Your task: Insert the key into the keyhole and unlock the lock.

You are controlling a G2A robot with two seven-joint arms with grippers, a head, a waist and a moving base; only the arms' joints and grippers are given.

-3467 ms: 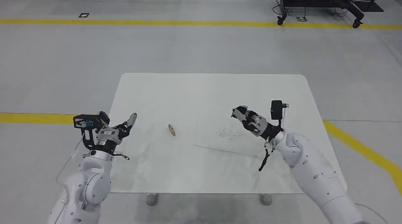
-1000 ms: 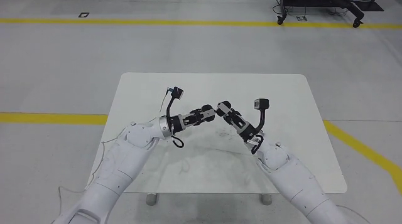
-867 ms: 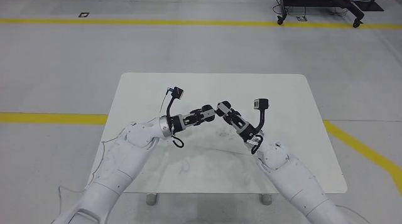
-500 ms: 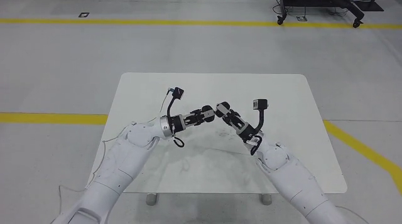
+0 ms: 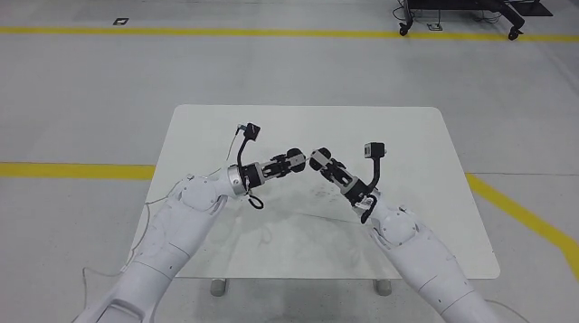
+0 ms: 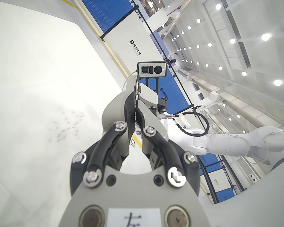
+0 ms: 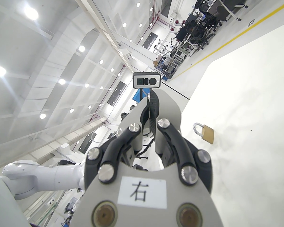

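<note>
Middle of the tabletop (image 5: 416,133): left tool (image 5: 294,158) and right tool (image 5: 318,158) tip to tip, nearly touching, aimed at each other above the centre. Forearms angled in from the two near corners of the tabletop.

Left tool, from its own wrist: fingers (image 6: 116,112) pressed together, black pads flat against each other. Cannot tell of anything pinched between them. Just past the tips, the other arm's wrist camera (image 6: 152,69).

Right tool, from its own wrist: fingers (image 7: 168,109) likewise pressed together, dark pads closed edge to edge. Again cannot tell of anything held there. Beyond the tips, the left arm's wrist camera (image 7: 146,80).

Lock (image 7: 204,133): brass body, silver shackle, lying flat on the tabletop, off its middle toward the left arm's side. Apart from both tools, touched by neither.

Faint dark scuff marks (image 6: 66,124) on the tabletop near its middle, under the right tool's side.
</note>
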